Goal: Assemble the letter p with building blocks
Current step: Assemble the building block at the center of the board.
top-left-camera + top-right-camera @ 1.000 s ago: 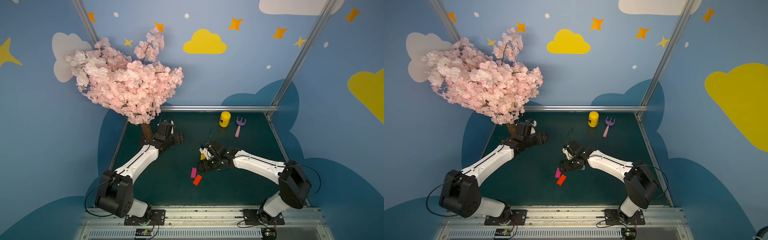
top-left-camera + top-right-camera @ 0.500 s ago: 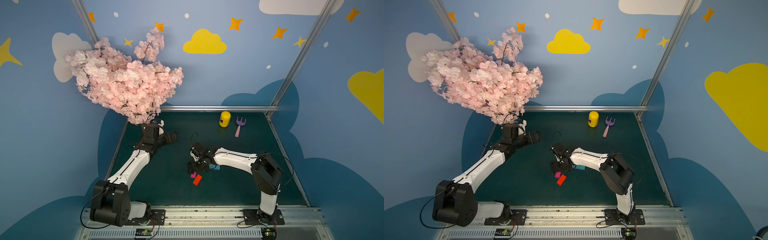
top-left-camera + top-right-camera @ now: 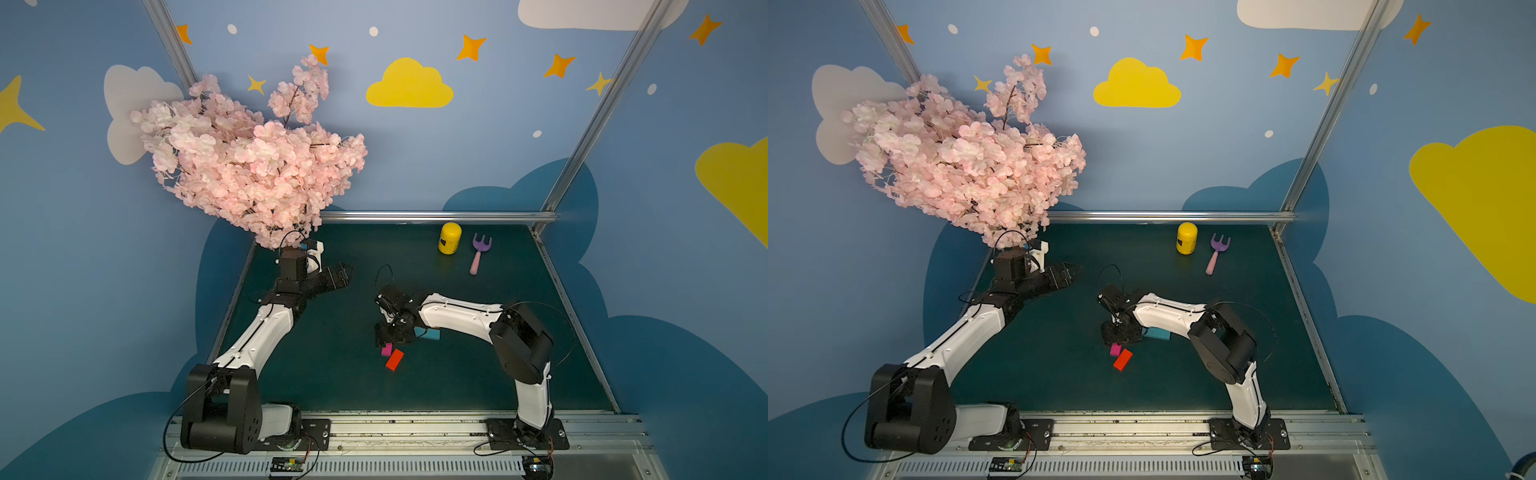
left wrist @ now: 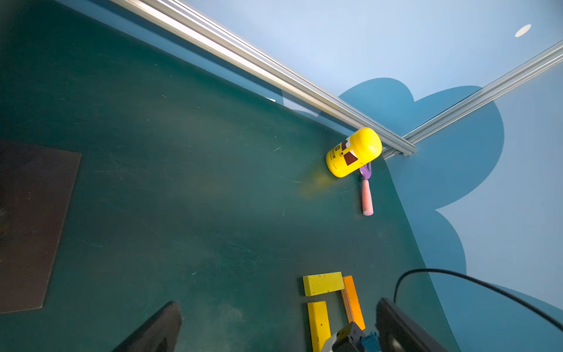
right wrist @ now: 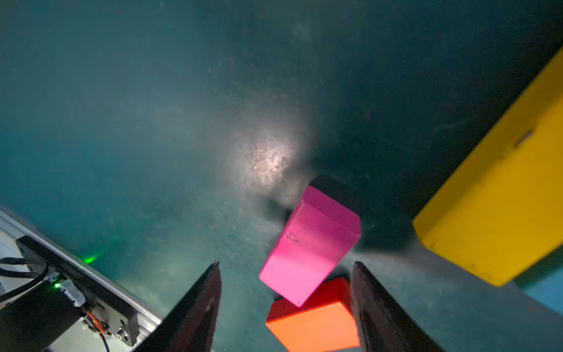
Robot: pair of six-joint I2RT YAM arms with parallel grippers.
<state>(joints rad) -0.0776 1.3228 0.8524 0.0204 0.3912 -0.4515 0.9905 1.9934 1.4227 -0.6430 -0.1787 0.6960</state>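
Observation:
The building blocks lie mid-table. In the left wrist view two yellow bars [image 4: 323, 283] [image 4: 318, 323] and an orange bar [image 4: 352, 301] form a corner of the letter p. My right gripper [image 3: 388, 336] [image 3: 1119, 334] hangs low over the magenta block [image 3: 386, 350] [image 3: 1115, 349] and the red block [image 3: 394, 359] [image 3: 1122, 360]. A teal block [image 3: 428, 332] [image 3: 1158, 333] lies under its wrist. In the right wrist view the right gripper [image 5: 286, 265] is open; its fingers straddle the tilted magenta block [image 5: 310, 243] and the red block [image 5: 313, 317]. My left gripper [image 3: 340, 276] [image 3: 1067, 274] [image 4: 274, 329] is wide open and holds nothing.
A yellow can [image 3: 449, 237] [image 4: 353, 152] and a purple-pink rake [image 3: 478, 253] [image 4: 367, 195] stand near the back rail. A pink blossom tree [image 3: 249, 166] overhangs the back left corner, above my left wrist. Its brown base plate [image 4: 30, 225] lies on the mat.
My right gripper has moved left and toward the front, down over the magenta and red blocks, with its jaws narrowing. My left gripper has opened wider and drawn back slightly.

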